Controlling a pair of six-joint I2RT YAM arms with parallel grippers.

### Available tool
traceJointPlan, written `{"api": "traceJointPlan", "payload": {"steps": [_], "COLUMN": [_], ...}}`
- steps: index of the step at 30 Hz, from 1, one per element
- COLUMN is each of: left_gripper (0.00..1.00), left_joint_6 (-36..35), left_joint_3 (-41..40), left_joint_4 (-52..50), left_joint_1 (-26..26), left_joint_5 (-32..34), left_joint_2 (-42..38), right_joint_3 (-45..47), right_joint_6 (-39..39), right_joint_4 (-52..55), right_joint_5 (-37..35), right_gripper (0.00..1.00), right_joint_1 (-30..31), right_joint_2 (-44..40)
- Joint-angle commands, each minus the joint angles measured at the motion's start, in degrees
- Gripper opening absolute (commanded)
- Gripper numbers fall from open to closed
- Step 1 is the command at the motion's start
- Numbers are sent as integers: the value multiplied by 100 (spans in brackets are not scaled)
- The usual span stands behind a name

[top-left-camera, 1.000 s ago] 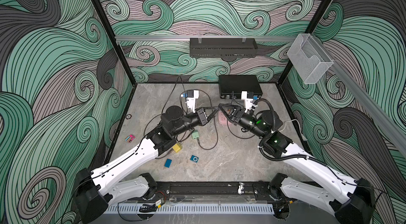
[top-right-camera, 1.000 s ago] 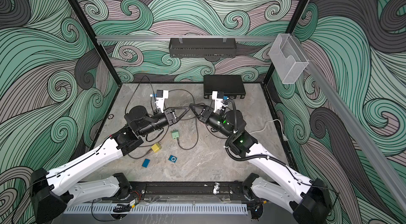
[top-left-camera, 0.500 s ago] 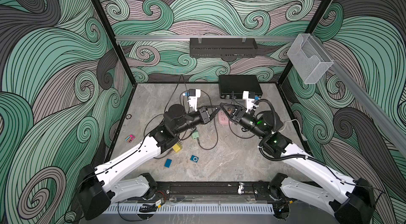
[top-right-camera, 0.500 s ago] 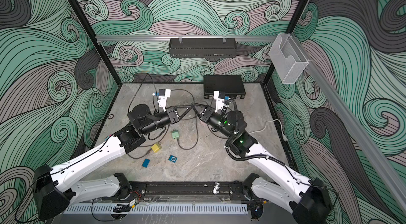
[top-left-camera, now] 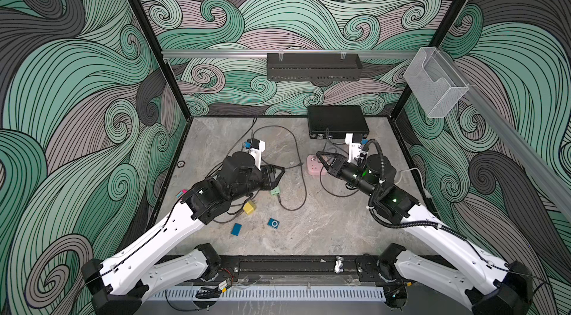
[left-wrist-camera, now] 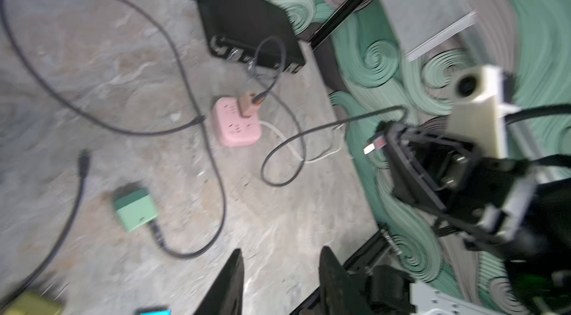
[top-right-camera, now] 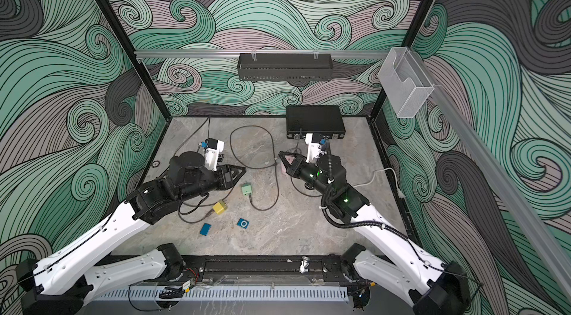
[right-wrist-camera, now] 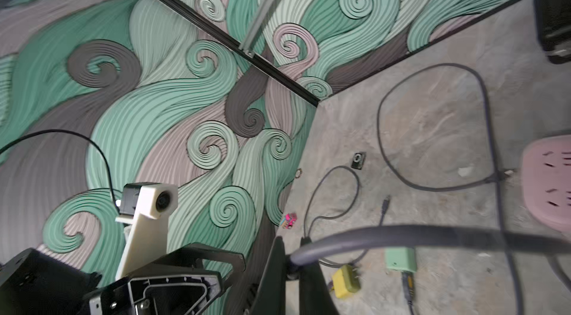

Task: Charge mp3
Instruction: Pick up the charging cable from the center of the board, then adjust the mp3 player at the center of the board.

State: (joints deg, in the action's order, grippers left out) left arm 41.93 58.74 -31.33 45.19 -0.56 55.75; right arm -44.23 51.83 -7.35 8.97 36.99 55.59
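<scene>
No legible text on any object

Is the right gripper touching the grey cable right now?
Touching. The right wrist view shows the right gripper shut on the grey cable, which runs out from between its jaws with no gap.

Work cell walled in swirling wave pattern

Walls (top-left-camera: 77,81) printed with green, mauve and grey waves enclose a grey marbled floor (top-left-camera: 324,230), with black frame posts (top-left-camera: 152,41) at the back corners. A silver rail (top-left-camera: 216,54) crosses the back wall and carries a black slotted shelf (top-left-camera: 313,67). A silver-grey mesh bin (top-left-camera: 432,84) hangs by the side wall. The light is even.
</scene>
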Motion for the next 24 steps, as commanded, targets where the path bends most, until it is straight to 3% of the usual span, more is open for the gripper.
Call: {"api": "traceJointPlan", "payload": {"steps": [1, 11, 18, 21, 24], "left_gripper": [40, 37, 36, 31, 23], "left_joint_6": [-224, -16, 1029, 1495, 1447], "left_joint_3": [-337, -624, -777, -1044, -1109], "left_joint_4": [-1319, -1601, -1795, -1401, -1174], "left_joint_1": [16, 251, 347, 449, 519], "left_joint_5": [120, -155, -428, -606, -643], "left_joint_2": [424, 2067, 2215, 2117, 2126], "right_joint_3": [-92, -60, -24, -40, -25], "right_joint_6": [-406, -717, -859, -885, -886], "right_joint_4": [810, 1636, 1676, 1632, 1625], "right_joint_5": [-268, -491, -577, -518, -484], "right_gripper": [0, 0, 0, 0, 0], "right_joint_1": [-50, -59, -81, -91, -93], "right_joint_2": [137, 339, 368, 426, 435]}}
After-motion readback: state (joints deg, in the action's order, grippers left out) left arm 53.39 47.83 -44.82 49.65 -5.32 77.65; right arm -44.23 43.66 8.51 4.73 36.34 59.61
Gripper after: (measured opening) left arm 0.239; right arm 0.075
